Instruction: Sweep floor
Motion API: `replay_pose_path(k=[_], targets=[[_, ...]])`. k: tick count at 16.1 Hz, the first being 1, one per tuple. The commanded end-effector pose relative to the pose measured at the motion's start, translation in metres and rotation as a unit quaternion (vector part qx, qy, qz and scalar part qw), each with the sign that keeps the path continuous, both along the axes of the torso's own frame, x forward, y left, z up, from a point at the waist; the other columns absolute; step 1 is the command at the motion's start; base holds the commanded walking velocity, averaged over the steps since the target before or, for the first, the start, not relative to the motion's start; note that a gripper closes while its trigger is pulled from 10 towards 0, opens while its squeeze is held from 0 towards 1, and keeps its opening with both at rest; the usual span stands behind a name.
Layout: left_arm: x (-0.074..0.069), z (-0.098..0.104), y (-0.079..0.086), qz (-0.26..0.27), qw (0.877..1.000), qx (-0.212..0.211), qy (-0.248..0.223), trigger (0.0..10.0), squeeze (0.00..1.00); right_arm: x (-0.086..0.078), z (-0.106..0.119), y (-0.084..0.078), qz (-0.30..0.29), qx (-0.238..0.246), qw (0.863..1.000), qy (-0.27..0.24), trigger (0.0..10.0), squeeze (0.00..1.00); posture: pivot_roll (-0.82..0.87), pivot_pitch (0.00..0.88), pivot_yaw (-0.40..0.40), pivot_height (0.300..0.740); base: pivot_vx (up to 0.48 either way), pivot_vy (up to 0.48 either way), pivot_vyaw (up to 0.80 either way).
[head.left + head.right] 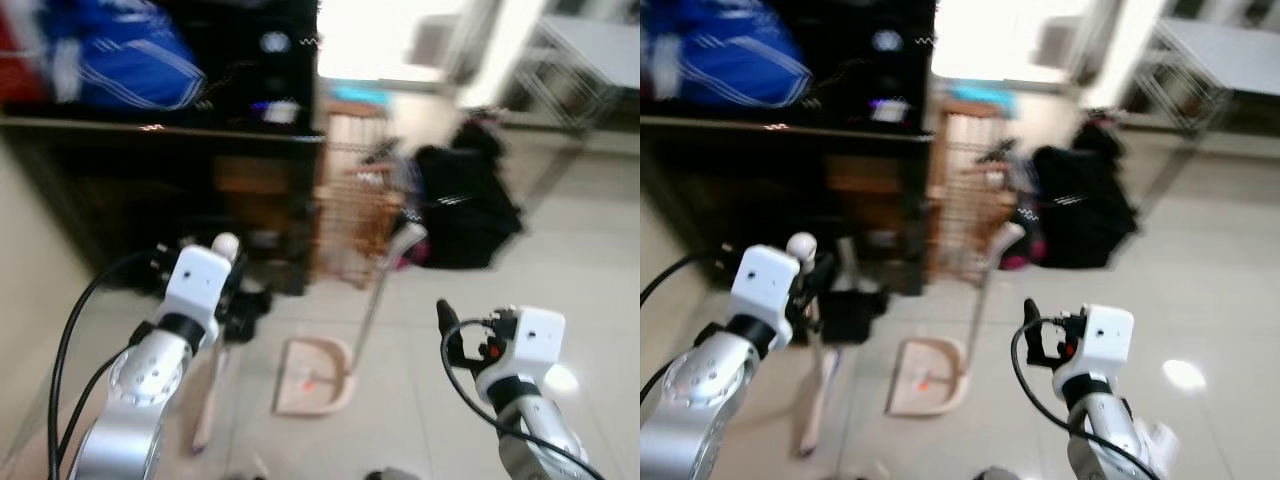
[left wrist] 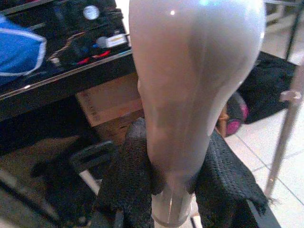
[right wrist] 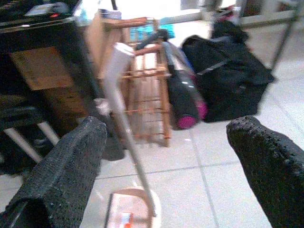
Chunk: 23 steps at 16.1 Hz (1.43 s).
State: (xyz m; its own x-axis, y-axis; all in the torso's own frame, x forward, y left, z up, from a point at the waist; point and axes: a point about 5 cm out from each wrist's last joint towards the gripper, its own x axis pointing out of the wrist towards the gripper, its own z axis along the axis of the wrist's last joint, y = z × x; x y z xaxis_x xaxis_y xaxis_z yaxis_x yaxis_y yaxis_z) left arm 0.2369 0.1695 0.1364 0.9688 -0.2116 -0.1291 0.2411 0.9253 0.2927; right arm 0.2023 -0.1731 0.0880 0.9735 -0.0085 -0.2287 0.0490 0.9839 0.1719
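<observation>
The left gripper [image 2: 173,185] is clenched on the broom handle [image 2: 190,85], its two black fingers [image 2: 130,180] pressing the pale, glossy, rounded grip from both sides. Below this gripper the broom [image 1: 212,395] goes down to the floor, its pale lower end lying on the tiles. The right gripper [image 3: 166,161] is released, its fingers wide apart and touching nothing. Between and beyond its fingers stands the dustpan [image 1: 315,375], pale pink, flat on the floor, with a small reddish scrap inside and a long thin upright handle [image 1: 375,295] with a pale grip on top. The floor [image 1: 590,260] is of light, shiny tiles. Past the dustpan stands a wooden rack [image 3: 147,80], and beside it a black bag [image 1: 465,205] with something pink at its base. Beyond the left gripper is a dark shelf unit [image 1: 150,190] with a blue bundle [image 1: 125,50] on top. The head views are blurred.
</observation>
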Motion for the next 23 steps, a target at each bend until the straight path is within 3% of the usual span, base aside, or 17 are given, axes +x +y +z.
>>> replay_pose_path(k=[1,8,17,20,23], targets=[[-0.006,0.012,-0.004,-0.009,1.0,0.0,-0.024,10.0,0.0,0.004,0.001,-0.002,0.006,-0.007,1.0,0.003,10.0,0.0,0.07,0.082,-0.05,0.74,0.0,0.364,0.0],[-0.02,0.014,0.008,0.027,0.999,0.011,-0.018,10.0,0.0,0.021,0.008,0.004,0.048,0.001,0.999,0.001,10.0,0.0,0.11,0.113,-0.092,0.74,0.0,0.364,0.0],[-0.017,0.017,0.012,0.03,0.999,0.027,-0.017,10.0,0.0,0.011,-0.002,0.006,0.041,0.006,0.999,0.025,10.0,0.0,0.12,0.117,-0.086,0.74,0.0,0.359,0.0],[-0.017,0.02,0.013,0.024,0.998,0.051,-0.038,10.0,0.0,0.006,-0.006,0.008,0.041,0.002,0.999,0.032,10.0,0.0,0.11,0.112,-0.088,0.74,0.0,-0.32,0.0],[-0.015,0.016,0.015,0.043,0.999,0.013,-0.024,10.0,0.0,0.005,-0.004,0.01,0.047,-0.004,0.998,0.029,10.0,0.0,0.11,0.106,-0.092,0.74,0.0,-0.48,0.0]])
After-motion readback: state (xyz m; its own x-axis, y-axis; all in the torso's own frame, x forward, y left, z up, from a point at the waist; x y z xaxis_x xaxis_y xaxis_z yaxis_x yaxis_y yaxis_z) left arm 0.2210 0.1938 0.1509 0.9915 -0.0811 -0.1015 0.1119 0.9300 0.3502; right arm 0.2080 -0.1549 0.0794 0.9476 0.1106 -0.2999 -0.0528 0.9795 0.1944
